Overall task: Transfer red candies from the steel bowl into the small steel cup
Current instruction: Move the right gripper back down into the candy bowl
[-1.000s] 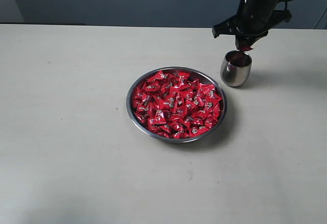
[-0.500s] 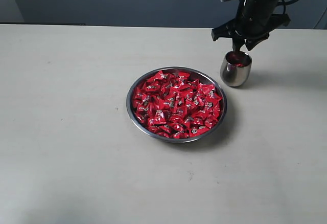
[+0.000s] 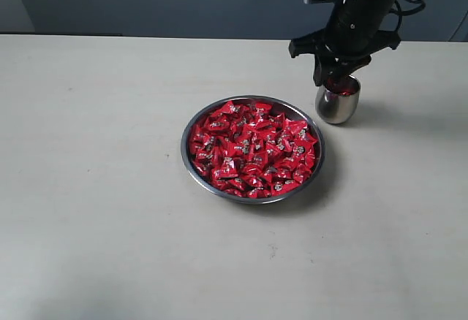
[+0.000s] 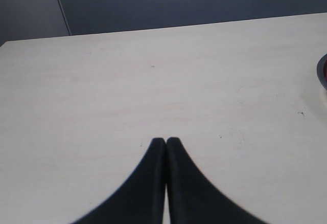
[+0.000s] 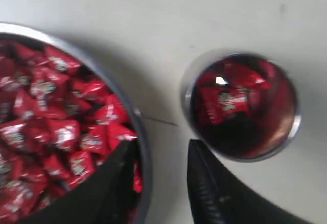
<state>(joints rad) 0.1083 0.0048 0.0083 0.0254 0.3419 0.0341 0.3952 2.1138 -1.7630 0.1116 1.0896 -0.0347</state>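
The steel bowl (image 3: 191, 158) sits mid-table, heaped with red candies (image 3: 252, 148). To its right and a little farther back stands the small steel cup (image 3: 337, 104), with red candies inside (image 5: 227, 101). My right gripper (image 3: 329, 79) hangs just above the cup's left rim, open with nothing between its fingers. In the right wrist view the right gripper (image 5: 161, 150) sits over the gap between the bowl's rim (image 5: 138, 119) and the cup (image 5: 290, 131). My left gripper (image 4: 166, 141) is shut and empty over bare table; it does not show in the exterior view.
The pale table (image 3: 95, 188) spreads bare to the left and front of the bowl. A dark wall runs behind the table's far edge (image 3: 146, 36). The bowl's edge (image 4: 322, 73) just shows in the left wrist view.
My right gripper held a red candy over the cup a second ago. It opened, the candy dropped into the cup, and the gripper has shifted left toward the bowl.
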